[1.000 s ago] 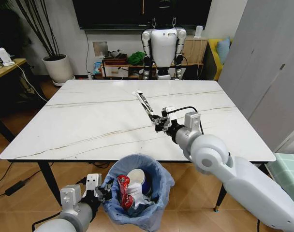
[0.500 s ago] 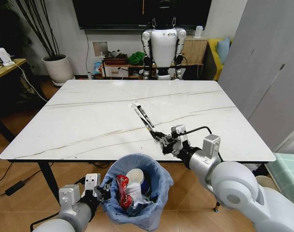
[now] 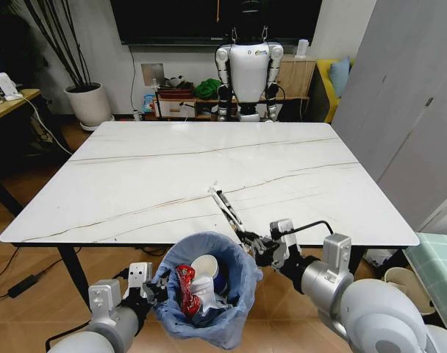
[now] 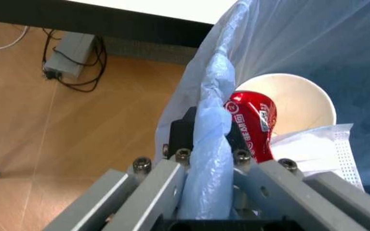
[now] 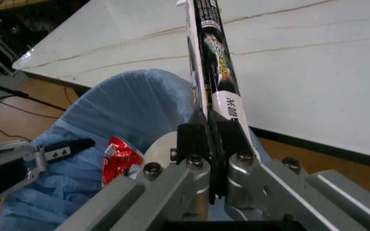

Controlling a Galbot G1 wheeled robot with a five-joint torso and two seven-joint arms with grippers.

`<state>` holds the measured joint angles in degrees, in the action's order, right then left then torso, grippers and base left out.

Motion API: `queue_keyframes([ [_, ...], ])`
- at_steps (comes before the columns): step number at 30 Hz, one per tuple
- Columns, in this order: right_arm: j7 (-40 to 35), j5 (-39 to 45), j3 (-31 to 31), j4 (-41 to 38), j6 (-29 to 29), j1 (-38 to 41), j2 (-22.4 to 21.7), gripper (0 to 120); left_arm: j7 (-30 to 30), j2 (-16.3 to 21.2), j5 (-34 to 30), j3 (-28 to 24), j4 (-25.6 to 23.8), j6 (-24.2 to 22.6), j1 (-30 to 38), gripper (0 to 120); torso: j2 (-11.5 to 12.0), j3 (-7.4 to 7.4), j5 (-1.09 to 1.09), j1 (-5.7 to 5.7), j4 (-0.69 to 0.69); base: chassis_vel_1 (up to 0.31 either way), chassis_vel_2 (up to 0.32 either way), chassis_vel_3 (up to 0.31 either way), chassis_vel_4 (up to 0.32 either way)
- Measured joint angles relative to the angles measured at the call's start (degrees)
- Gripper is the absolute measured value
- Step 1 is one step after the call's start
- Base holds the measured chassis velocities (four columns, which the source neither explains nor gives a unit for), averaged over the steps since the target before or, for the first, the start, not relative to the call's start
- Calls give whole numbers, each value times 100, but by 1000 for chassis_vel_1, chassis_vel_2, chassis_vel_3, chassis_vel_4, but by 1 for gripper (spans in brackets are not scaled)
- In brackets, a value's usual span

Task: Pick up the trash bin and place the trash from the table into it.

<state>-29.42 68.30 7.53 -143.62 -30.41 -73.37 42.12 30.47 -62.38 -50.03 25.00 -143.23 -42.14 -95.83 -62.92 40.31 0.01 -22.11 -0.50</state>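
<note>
Head view: at lower centre the trash bin [image 3: 206, 288], lined with a light-blue bag, hangs below the worktop [image 3: 150, 176]'s near edge. The left end effector [image 3: 154, 291], lower left, is clamped on its rim. Inside lie a crushed red can [image 3: 186, 287] and a paper cup [image 3: 207, 268]. The right end effector [image 3: 254, 243], right of centre, pinches a black-white stick wrapper [image 3: 225, 207] at the bin's right rim.

Left wrist view: fingers [image 4: 165, 179] pressed on the bag fold [image 4: 212, 144].

Right wrist view: fingers [image 5: 236, 166] squeeze the wrapper's lower end.
</note>
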Motion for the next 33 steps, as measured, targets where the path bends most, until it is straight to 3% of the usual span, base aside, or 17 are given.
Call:
queue_keyframes([
  [10, 255, -266, 221, 19, 165, 198, -97, 0, 2, -38, 23, -44, 0, 0, -17, 0, 0, 0, -1, 0, 1, 0, 0, 0, 0],
  [15, 1284, -626, 554, 25, 581, 430, -284, 0, 3, -7, 23, -52, 17, 0, -18, 0, 0, 0, -1, 0, 1, 0, 0, 0, 0],
  [17, 2082, -1054, 467, 27, 945, 425, -448, 0, 30, 30, -74, -48, 52, 0, 39, 0, 0, 0, -1, 0, 1, 0, 0, 0, 0],
  [20, 2543, -1386, 348, 28, 1115, 438, -577, 0, 88, 69, -189, -39, 88, 0, 91, 0, 0, 0, -2, 0, 1, 0, 0, 0, 0],
  [33, 3384, -3390, -159, 36, 1326, 574, -1009, 0, 421, 275, -777, 24, 170, 0, 380, 0, 0, 0, -2, 0, 1, 0, 0, 0, 0],
])
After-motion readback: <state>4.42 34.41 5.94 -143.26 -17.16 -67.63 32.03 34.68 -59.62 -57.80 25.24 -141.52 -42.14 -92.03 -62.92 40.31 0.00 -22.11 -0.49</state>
